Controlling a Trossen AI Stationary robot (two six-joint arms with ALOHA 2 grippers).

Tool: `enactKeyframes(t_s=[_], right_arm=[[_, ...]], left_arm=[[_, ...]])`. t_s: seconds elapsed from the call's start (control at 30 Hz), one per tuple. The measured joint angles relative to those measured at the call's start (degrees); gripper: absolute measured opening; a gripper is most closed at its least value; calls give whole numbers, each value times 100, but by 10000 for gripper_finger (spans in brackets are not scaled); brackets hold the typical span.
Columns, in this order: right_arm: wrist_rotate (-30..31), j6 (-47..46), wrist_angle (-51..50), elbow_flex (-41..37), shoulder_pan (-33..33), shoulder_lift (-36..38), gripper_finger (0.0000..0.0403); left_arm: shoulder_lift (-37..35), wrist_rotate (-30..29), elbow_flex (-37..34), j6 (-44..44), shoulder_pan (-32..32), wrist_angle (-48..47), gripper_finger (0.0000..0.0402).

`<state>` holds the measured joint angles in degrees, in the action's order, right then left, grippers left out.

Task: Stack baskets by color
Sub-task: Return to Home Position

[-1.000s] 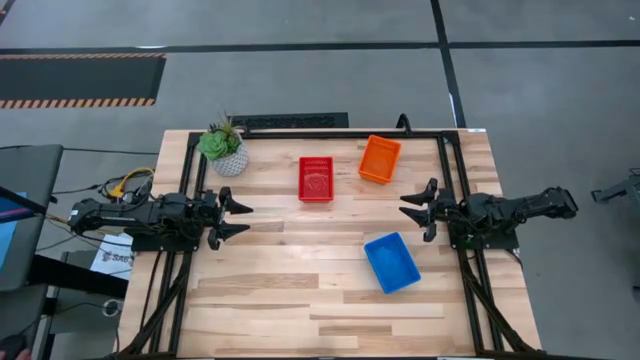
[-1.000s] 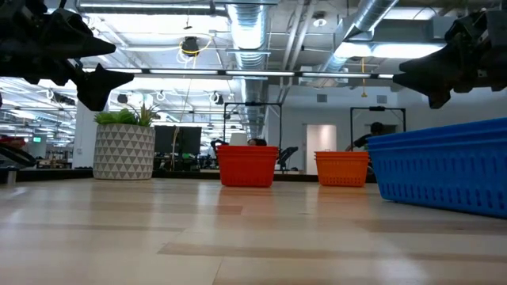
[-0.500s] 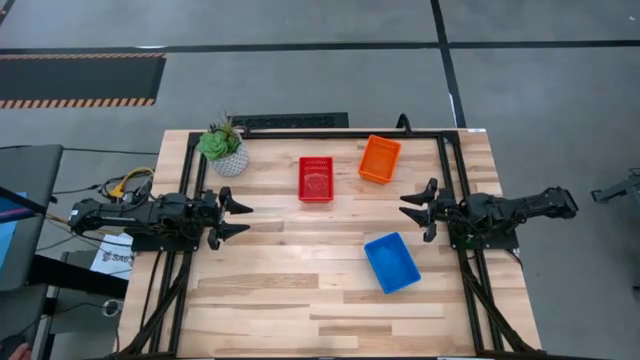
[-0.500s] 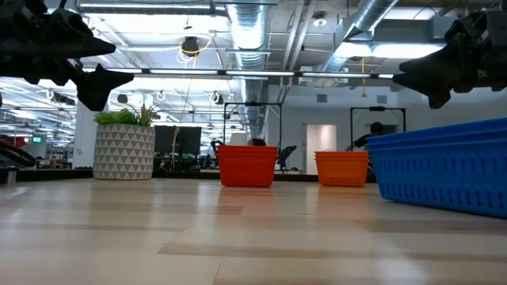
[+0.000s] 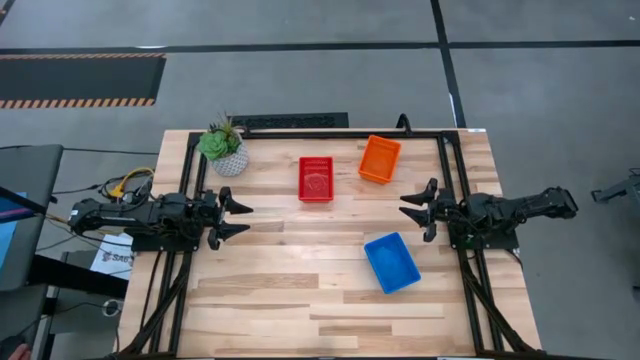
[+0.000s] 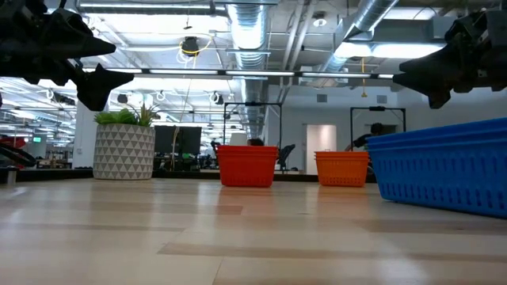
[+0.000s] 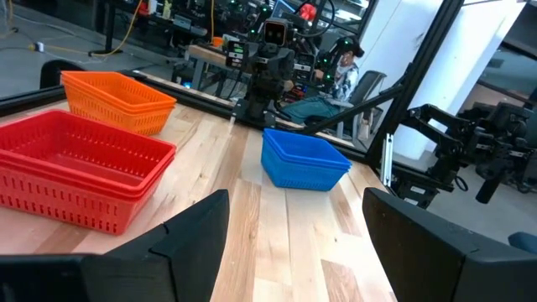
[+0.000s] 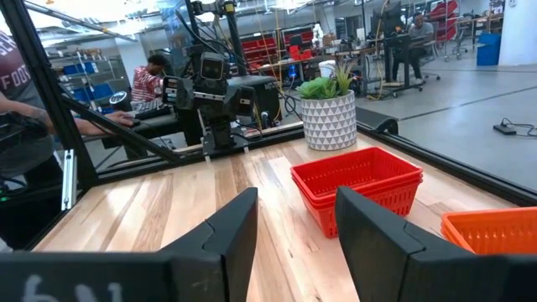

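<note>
Three stacks of baskets rest by their bases on the wooden table: a red stack at the far middle, an orange stack to its right, and a blue stack nearer, toward the right. My left gripper hovers open at the table's left edge, fingers level and pointing right. My right gripper hovers open at the right edge, pointing left, just beyond the blue stack. Neither touches anything. The left wrist view shows the red stack, the orange stack and the blue stack.
A small potted green plant stands at the table's far left corner. A black frame rail runs along the far edge. Bare wood spans the near half around the blue stack. People sit at desks beyond the table in the right wrist view.
</note>
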<state>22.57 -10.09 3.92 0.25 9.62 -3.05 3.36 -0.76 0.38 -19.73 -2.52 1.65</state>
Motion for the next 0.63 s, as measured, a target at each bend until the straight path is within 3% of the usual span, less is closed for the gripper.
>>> enactKeyframes(t_s=[0.63], right_arm=[[0,0,0,0,0,1,181]], left_arm=[[1,-1,0,0,-1,0,263]])
